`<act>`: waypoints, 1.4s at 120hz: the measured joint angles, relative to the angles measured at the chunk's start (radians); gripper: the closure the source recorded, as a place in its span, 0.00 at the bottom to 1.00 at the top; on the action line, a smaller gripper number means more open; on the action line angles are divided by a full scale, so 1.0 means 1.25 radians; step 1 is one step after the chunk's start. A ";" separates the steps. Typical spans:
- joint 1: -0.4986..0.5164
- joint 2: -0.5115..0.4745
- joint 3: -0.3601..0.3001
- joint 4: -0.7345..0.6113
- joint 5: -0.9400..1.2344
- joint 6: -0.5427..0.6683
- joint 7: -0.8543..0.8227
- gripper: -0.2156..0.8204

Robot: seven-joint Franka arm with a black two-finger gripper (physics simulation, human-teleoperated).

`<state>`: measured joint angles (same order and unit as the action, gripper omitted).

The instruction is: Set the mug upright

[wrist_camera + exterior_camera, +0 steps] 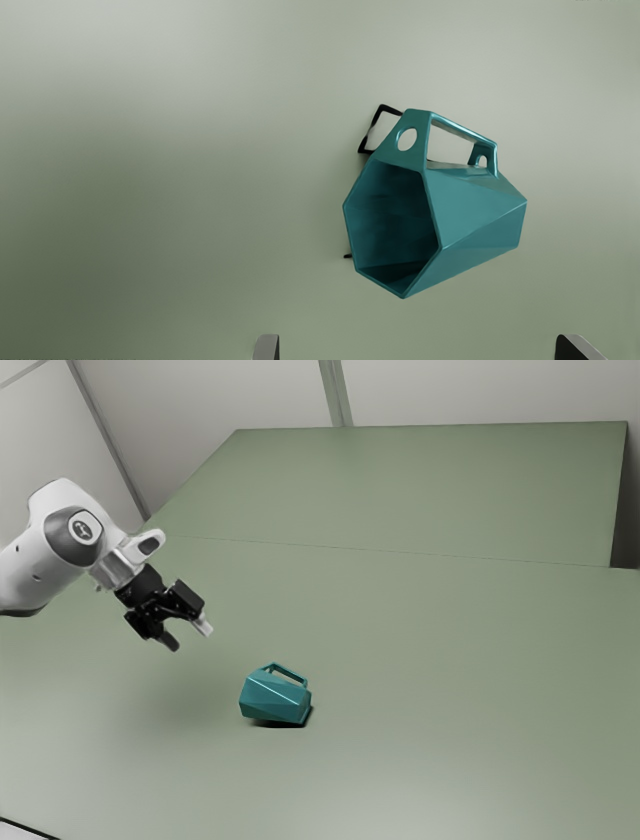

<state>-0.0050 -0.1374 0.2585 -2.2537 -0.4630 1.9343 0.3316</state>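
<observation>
- While the task called for an upright mug, the faceted, glossy teal mug with its angular handle (pixel 465 129) lay on its side; the mug (pixel 275 697) was just below and left of the exterior view's centre, on the smooth, matte green tabletop (pixel 450 660).
- Its hollow mouth (pixel 390 220) faced sideways, so the upright pose was not there; righting the mug was, by my judgement, what was left, with a grip, a turn and a release probably needed.
- The black two-finger gripper (pixel 188 636) was open, its fingers wide apart with nothing between them, above the table and up and left of the mug in the exterior view.
- Counted: one mug, with one handle and one mouth; one tabletop; one white-and-grey jointed arm (pixel 60 550) at the exterior view's left edge; one gripper, with two fingers.
</observation>
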 joint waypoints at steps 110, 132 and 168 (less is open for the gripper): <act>-0.098 0.187 0.004 -0.011 -0.243 0.004 0.013 0.21; -0.122 0.210 0.003 -0.007 -0.267 0.008 0.021 0.23; -0.132 0.216 0.003 -0.003 -0.287 0.014 0.029 0.54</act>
<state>-0.1696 0.1325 0.2621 -2.2568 -0.8220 1.9516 0.3683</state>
